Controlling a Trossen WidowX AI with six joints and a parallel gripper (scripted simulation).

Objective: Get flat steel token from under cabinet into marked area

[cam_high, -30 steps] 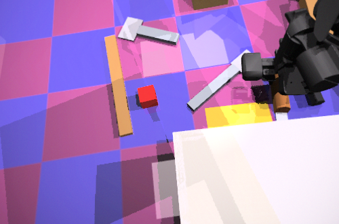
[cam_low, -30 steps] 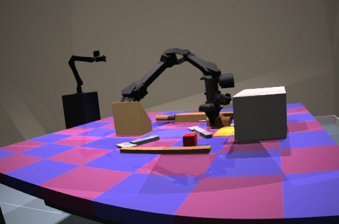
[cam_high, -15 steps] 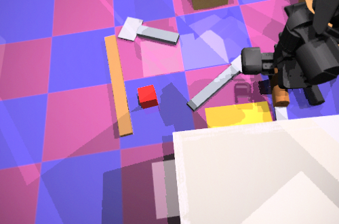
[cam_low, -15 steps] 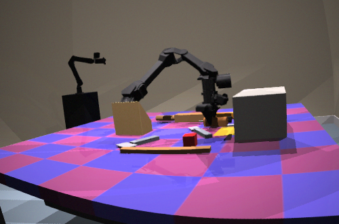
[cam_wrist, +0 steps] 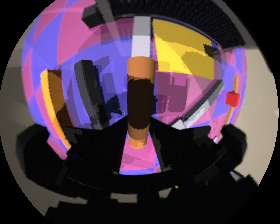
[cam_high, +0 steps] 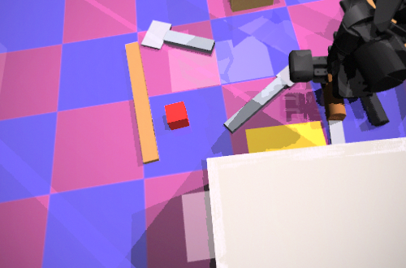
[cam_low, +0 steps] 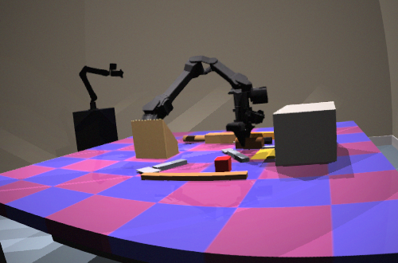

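My gripper (cam_low: 243, 142) (cam_wrist: 138, 118) is shut on the brown round handle (cam_high: 336, 105) (cam_wrist: 141, 67) of a tool, low over the table in front of the cabinet (cam_high: 308, 207) (cam_low: 304, 139). The tool's flat pale blade (cam_high: 337, 132) (cam_wrist: 142, 42) points at the cabinet, and its far end is hidden in the top view. The yellow marked area (cam_high: 284, 137) (cam_low: 263, 154) (cam_wrist: 187, 55) lies beside the blade, partly hidden by the cabinet in the top view. The steel token cannot be made out in any view.
Grey tools with wide ends (cam_high: 188, 41) (cam_high: 260, 101) lie on the table, one near the yellow area. A red cube (cam_high: 176, 114) (cam_low: 223, 163) (cam_wrist: 232, 99) stands beside a long wooden bar (cam_high: 142, 105) (cam_low: 195, 176). A black bar (cam_high: 375, 111) (cam_wrist: 90, 90) lies beyond the held tool.
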